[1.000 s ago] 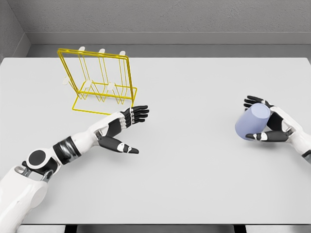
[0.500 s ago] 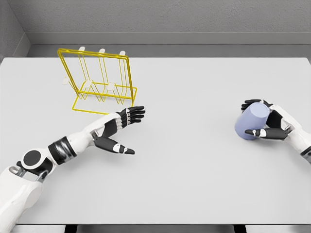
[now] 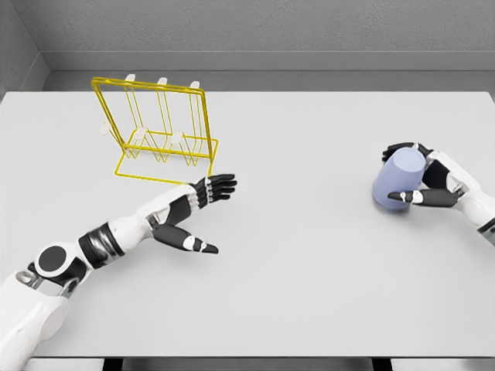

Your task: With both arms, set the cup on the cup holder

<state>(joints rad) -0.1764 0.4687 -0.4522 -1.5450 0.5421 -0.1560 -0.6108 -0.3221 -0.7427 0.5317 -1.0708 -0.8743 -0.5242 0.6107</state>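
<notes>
Yellow wire cup holder (image 3: 158,131) stands at the table's (image 3: 294,270) far left, its pegs pale and hard to make out. Just in front, the left robot hand (image 3: 203,202) lies open and empty. Well apart at the right edge, the right robot hand (image 3: 424,179) grips the tilted lavender cup (image 3: 398,182); its wrist is cut off by the frame.
</notes>
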